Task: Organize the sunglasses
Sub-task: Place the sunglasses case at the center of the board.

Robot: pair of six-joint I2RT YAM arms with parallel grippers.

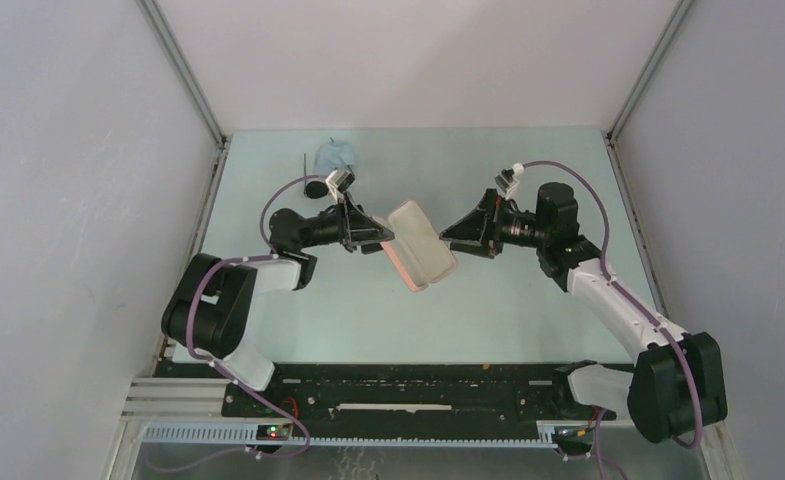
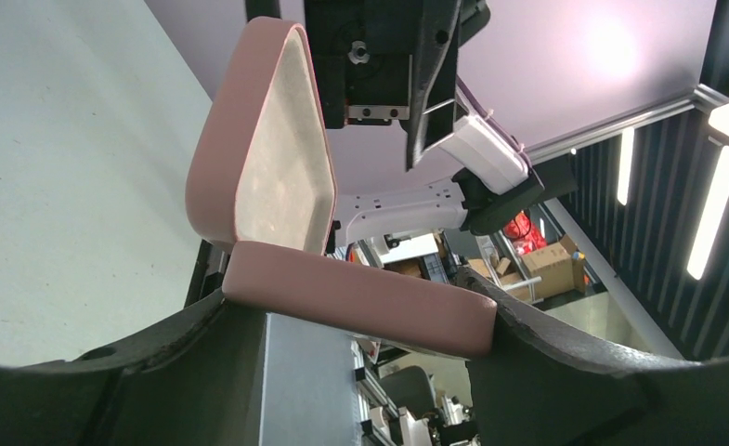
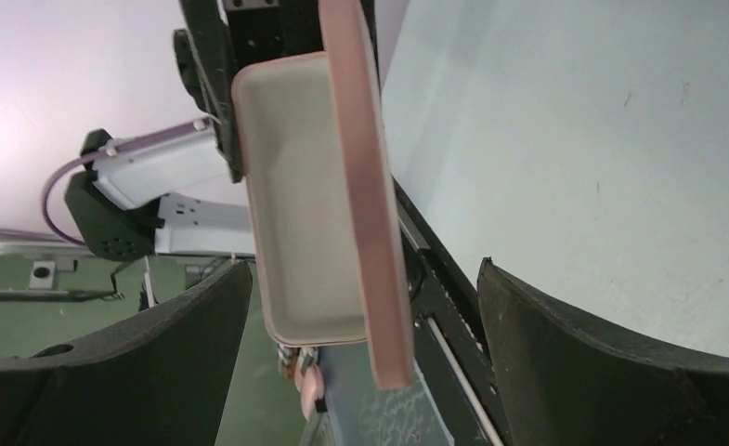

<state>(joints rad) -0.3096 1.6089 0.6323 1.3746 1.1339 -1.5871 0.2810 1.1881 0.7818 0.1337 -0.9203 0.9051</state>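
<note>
The sunglasses (image 1: 314,187) lie on the counter (image 1: 508,310) at its far left, just in front of the light blue cloth (image 1: 334,153). They are partly hidden behind the left wrist and well apart from both end effectors. Nothing holds them.

Nearer the middle, the pink case (image 1: 423,248) stands open with its pale lining showing and nothing inside it. The left end effector (image 1: 386,240) is clamped partway closed on one half of the case, with the other half hinged away from it. The case seems to be raised off the counter, though I cannot be sure.

The right end effector (image 1: 450,236) faces the case from the other side. Its jaws are spread as wide as they go and have hold of nothing. The case's edge reaches in between them.

The step in hand looks like getting the case open and ready. Next, the right arm would have to take hold of the case, freeing the left arm to reach to the far left, pinch the thin frame and bring it into the lined half. Those wire arms are slight and could easily slip.
</note>
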